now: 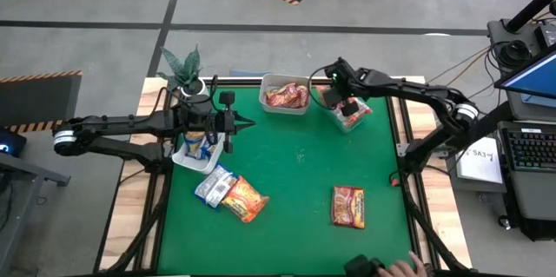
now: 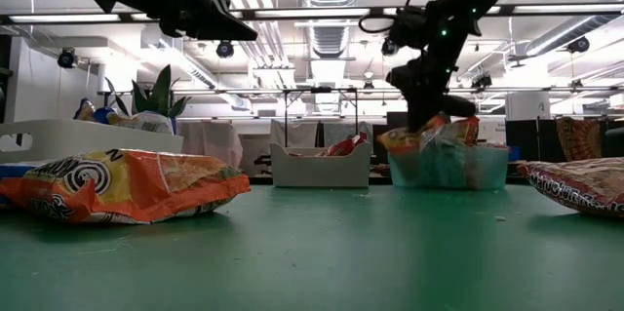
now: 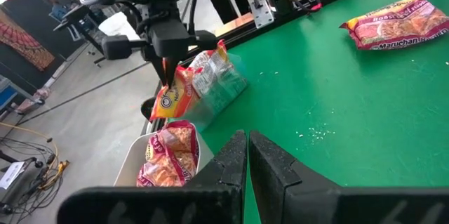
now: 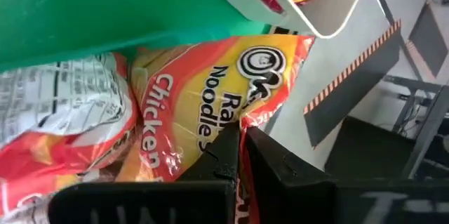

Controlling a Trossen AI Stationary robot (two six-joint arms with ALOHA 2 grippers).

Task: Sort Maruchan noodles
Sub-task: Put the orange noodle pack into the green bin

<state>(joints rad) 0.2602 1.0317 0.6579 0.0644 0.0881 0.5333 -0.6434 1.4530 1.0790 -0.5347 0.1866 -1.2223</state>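
My right gripper (image 1: 346, 103) is at the far right of the table, over a clear tub (image 1: 352, 119), and is shut on an orange-yellow Maruchan noodle packet (image 3: 172, 96). Other orange packets lie in that tub. My left gripper (image 1: 248, 123) hovers shut and holds nothing, beside a white tub (image 1: 196, 151) that has blue-and-white packets in it. A second white tub (image 1: 285, 96) at the far edge holds dark red packets. Flat on the green table lie a blue-and-white packet (image 1: 215, 186), an orange packet (image 1: 245, 199) and a dark red packet (image 1: 347, 206). My right gripper pinches the orange-yellow packet's upper edge (image 4: 210, 122) between its two fingers. The fingers come from above, slanting down. The packet hangs below them, with its lower end (image 2: 405, 143) down at the clear tub among the other packets.
A potted plant (image 1: 182, 73) stands at the far left corner. A person's hand (image 1: 408, 268) shows at the near edge. The middle of the green table (image 1: 295, 155) is bare. A monitor and keyboard sit beyond the table's right side.
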